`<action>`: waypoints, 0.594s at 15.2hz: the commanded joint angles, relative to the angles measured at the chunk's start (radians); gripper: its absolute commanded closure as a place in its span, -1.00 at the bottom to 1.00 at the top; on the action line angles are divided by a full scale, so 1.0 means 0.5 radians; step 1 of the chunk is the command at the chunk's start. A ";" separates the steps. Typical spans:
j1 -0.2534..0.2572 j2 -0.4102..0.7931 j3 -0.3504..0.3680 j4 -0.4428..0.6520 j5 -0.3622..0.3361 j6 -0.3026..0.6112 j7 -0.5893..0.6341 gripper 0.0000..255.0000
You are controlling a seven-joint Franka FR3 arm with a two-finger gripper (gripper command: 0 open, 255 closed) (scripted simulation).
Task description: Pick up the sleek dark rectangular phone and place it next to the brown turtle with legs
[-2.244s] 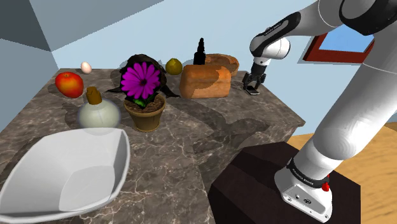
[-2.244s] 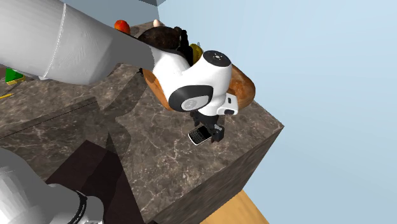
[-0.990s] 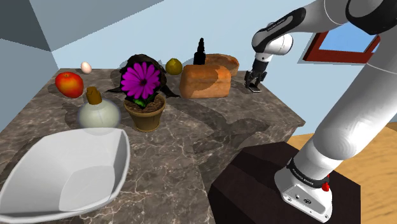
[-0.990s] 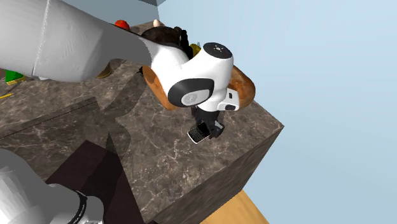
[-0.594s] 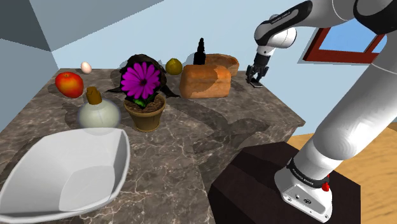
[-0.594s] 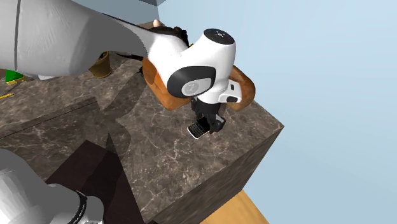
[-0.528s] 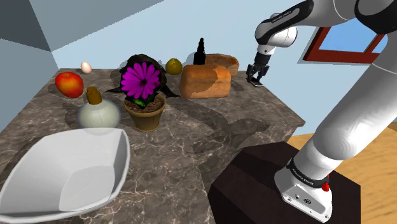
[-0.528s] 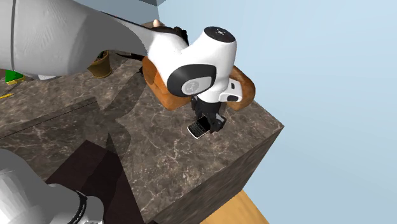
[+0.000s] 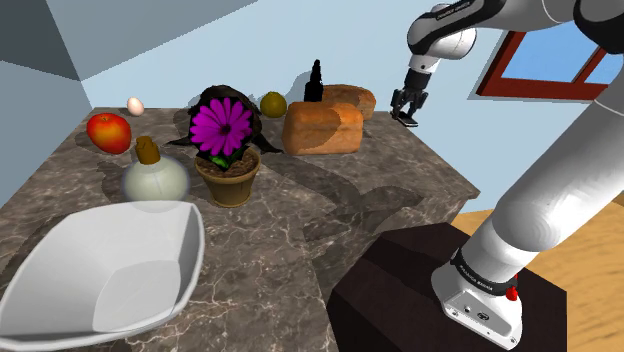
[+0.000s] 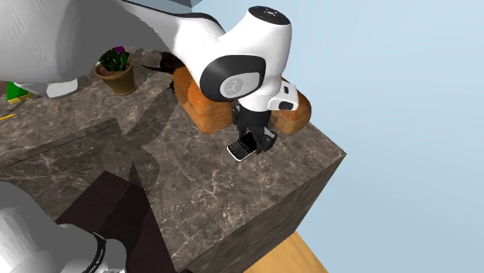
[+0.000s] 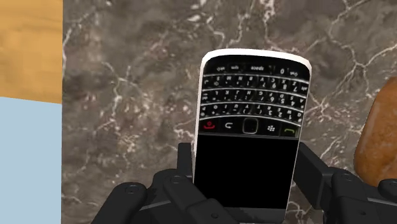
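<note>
The wrist view gave me what the other two could not. The phone [image 11: 251, 95], black with a pale rim, sat clamped between the two fingers [image 11: 184, 165]. They gripped it at its screen end, one on each long edge, and the keypad end reached out past the gripper [image 11: 248, 159]. Below it lay the marble table [image 11: 127, 127], and the edge of a brown loaf [image 11: 380, 137] showed beside one finger.

From the shoulder view I could place the hand in the room. The gripper hung above the table's far corner at that view's right, past the loaf and against the blue wall. The phone was too small there for me to read. That view also gave me the turtle [image 9: 246, 108], a dark shape mostly hidden behind the purple flower [image 9: 221, 125] in its pot [image 9: 228, 182]. It sat well apart from the gripper, with the loaf between them. An apple [image 9: 108, 131], an egg [image 9: 135, 105] and a white bowl [image 9: 100, 265] lay further to that view's left.

The second exterior view showed the phone tilted under the wrist, near the loaf and over the table, not far from its edge
</note>
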 commanded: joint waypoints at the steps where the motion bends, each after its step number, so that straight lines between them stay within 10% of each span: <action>1: 0.000 -0.016 0.002 0.039 -0.009 -0.054 0.008 1.00; 9: 0.003 -0.076 0.012 0.197 -0.037 -0.265 0.037 1.00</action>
